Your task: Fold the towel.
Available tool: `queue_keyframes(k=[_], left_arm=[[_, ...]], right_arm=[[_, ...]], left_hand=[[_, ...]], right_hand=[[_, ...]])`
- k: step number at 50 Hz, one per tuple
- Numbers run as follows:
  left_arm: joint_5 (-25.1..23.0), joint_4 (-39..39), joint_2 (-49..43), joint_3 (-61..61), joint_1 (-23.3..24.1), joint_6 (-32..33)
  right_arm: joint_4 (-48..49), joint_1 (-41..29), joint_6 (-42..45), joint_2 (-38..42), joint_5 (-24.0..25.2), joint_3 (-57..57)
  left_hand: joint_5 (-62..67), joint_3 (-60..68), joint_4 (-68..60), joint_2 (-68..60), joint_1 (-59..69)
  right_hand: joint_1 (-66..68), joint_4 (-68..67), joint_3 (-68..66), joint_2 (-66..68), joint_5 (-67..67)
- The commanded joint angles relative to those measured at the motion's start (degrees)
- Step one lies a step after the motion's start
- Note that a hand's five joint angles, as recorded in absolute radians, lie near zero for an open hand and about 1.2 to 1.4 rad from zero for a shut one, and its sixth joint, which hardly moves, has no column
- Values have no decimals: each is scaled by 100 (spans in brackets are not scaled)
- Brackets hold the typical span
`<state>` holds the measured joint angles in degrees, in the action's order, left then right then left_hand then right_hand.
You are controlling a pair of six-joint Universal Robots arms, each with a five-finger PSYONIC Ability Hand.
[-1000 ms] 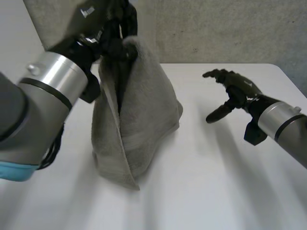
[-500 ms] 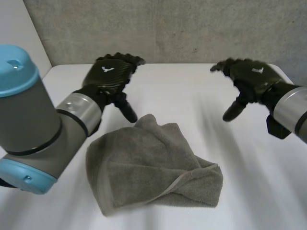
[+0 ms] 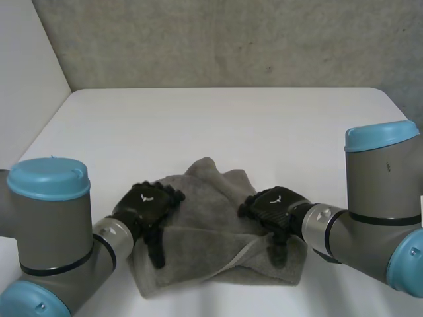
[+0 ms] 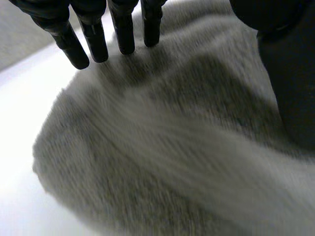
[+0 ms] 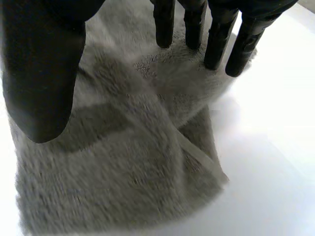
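The grey towel (image 3: 210, 246) lies in a rumpled, loosely folded heap on the white table (image 3: 218, 125), near its front edge. My left hand (image 3: 147, 207) hovers over the towel's left part, open, thumb pointing down toward the cloth. My right hand (image 3: 273, 207) is over the towel's right part, also open. In the left wrist view the straight fingers (image 4: 124, 29) reach over the towel (image 4: 162, 147) without gripping it. In the right wrist view the fingers (image 5: 214, 34) and thumb (image 5: 43, 78) spread above the towel (image 5: 133, 167), where a hemmed edge crosses a fold.
Bare white tabletop stretches behind the towel to a grey wall (image 3: 231, 39). The table's left edge (image 3: 46, 125) runs diagonally at the back left. Both forearms with blue caps come in low at the front corners.
My left hand let go of the lifted towel, which dropped into a heap on the table. Both hands then came down from the far side to just over the towel.
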<state>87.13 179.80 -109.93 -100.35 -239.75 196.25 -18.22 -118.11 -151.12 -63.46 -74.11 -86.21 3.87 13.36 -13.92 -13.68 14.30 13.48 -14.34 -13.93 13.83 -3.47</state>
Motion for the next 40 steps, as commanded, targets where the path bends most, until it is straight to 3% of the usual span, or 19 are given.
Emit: queue_keyframes(k=[1, 9, 11, 12, 14, 15, 16, 18, 24, 28, 32, 34, 38, 40], left_arm=[[-3, -94, 304, -107, -2, 273], [-118, 29, 464, -195, -11, 282], [-126, 46, 220, -239, 7, 309], [-126, 46, 218, -239, 7, 309], [-118, 46, 34, -178, 7, 300], [-118, 46, 33, -178, 7, 300], [-118, 46, 16, -151, -2, 282], [-109, 46, 16, -116, -19, 274], [-91, 46, 147, 234, -11, 247], [-91, 38, 543, 508, -46, 98], [-117, 125, 1148, 972, -46, -637], [-109, 284, 1361, 1097, -46, -1010], [-100, 827, 1896, 1307, -151, -1956], [-74, 898, 1949, 1386, -195, -2046]], right_arm=[[204, 42, 180, -236, -245, -54], [249, 77, 180, -281, -17, -150], [240, 77, 188, -237, 10, -150], [231, 60, 206, -193, 19, -159], [231, 51, 232, -140, -16, -159], [214, 42, 258, -105, -25, -159], [214, 42, 259, -105, -25, -159], [205, 59, 294, -87, -25, -150], [196, 77, 232, -175, 19, -62], [467, 60, 101, -638, 10, 86], [1189, 68, -532, -1537, 19, 148], [2178, 77, -1503, -2369, 54, 87], [2648, 104, -2220, -2794, 168, 175], [2560, 95, -2360, -2821, 274, 245]], left_hand=[[222, 273, -218, -241, 180], [947, 997, -942, -965, 904], [2301, 2351, -2296, -2319, 2258], [2309, 2360, -2304, -2328, 2266], [5102, 5153, -5098, -5121, 5060], [5118, 5169, -5113, -5137, 5075], [6467, 6518, -6462, -6486, 6424], [6612, 6662, -6607, -6630, 6569], [6613, 6664, -6608, -6632, 6570], [6613, 6664, -6608, -6632, 6570], [6613, 6664, -6608, -6632, 6570], [6613, 6664, -6608, -6632, 6570], [6613, 6664, -6608, -6632, 6570], [6613, 6664, -6608, -6632, 6570]], right_hand=[[1135, -1048, -1090, 1099, -1135], [2199, -2113, -2154, 2163, -2199], [2588, -2501, -2543, 2552, -2588], [3154, -3068, -3109, 3118, -3154], [3909, -3823, -3864, 3873, -3909], [4932, -4846, -4887, 4896, -4932], [4942, -4856, -4898, 4907, -4943], [6644, -6558, -6599, 6608, -6644], [6652, -6566, -6607, 6617, -6653], [6652, -6566, -6607, 6617, -6653], [6652, -6566, -6607, 6617, -6653], [6652, -6566, -6607, 6617, -6653], [6652, -6566, -6607, 6617, -6653], [6652, -6566, -6607, 6617, -6653]])
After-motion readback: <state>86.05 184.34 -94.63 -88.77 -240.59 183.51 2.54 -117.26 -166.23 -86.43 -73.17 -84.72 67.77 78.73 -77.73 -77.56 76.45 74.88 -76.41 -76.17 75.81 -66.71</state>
